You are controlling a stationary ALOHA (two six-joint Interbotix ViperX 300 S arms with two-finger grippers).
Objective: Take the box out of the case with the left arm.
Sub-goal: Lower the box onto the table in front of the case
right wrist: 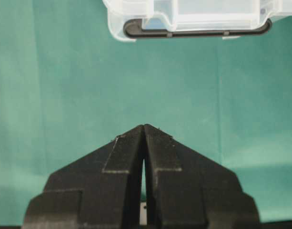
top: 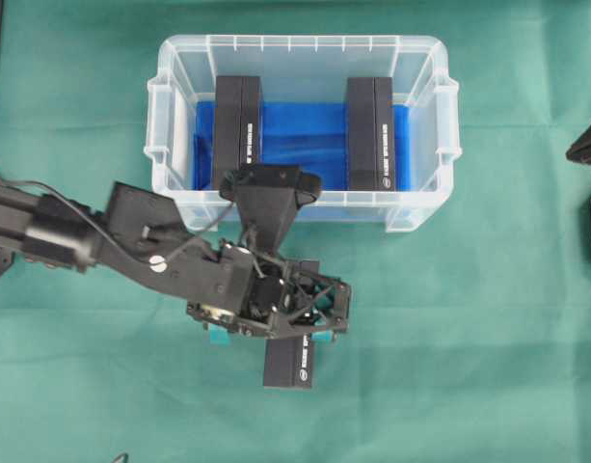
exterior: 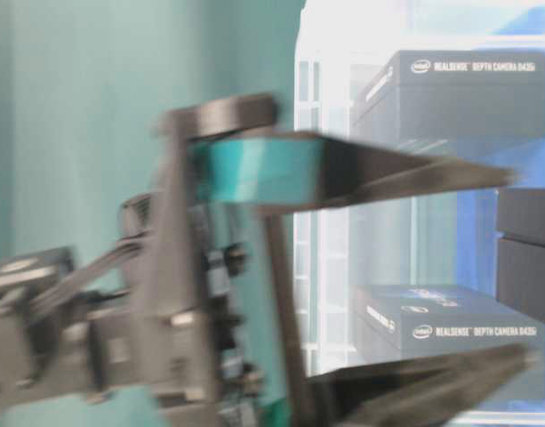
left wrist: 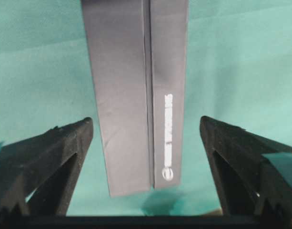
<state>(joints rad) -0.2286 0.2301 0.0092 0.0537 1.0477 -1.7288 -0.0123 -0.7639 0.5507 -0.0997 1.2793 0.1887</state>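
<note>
From overhead, my left tool (top: 272, 335) hangs over the green tabletop (top: 488, 318) just in front of the case (top: 416, 207), toward the tabletop's near edge, and one black box (top: 289, 365) lies flat on the cloth beneath it, outside the case, its near end sticking out past the tool. My left wrist view settles what the overhead cannot: the box (left wrist: 138, 95) lies lengthwise between my two fingers (left wrist: 45, 162) with green cloth showing on both sides, so the jaws are spread wide and touch nothing; I have hold of nothing. That view also shows white lettering along the box's narrow side face. Overhead again, two more black boxes stay inside the case on its blue lining (top: 305, 130), one (top: 237, 130) near the left wall and one (top: 370, 133) toward the right wall, well apart. The table-level view is blurred, but it shows a teal pad (exterior: 254, 169) on my upper finger and, through the case's clear wall, printed labels on the boxes inside (exterior: 459, 93). My right tool (right wrist: 144, 143) appears at the right edge of the overhead view and in its own wrist view: its black fingertips are pressed together with nothing between them, above bare cloth, and the case's rim and handle (right wrist: 193, 28) sit apart at the top.
</note>
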